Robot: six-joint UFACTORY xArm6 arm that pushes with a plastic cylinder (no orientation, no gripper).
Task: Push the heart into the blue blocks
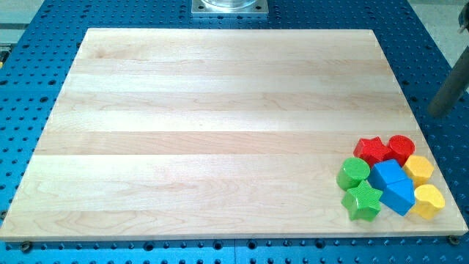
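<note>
The yellow heart (pixel 429 200) lies at the board's bottom right corner and touches the right side of the lower blue block (pixel 399 196). A second blue block (pixel 387 174) sits just above and to the left, against the first. My tip (pixel 434 114) is at the view's right edge, off the board's right side, well above the cluster and touching no block.
Packed around the blue blocks are a red star (pixel 372 150), a red cylinder (pixel 401 147), a yellow hexagon-like block (pixel 420 169), a green cylinder (pixel 353 173) and a green star (pixel 363 202). The wooden board (pixel 220 132) lies on a blue perforated table.
</note>
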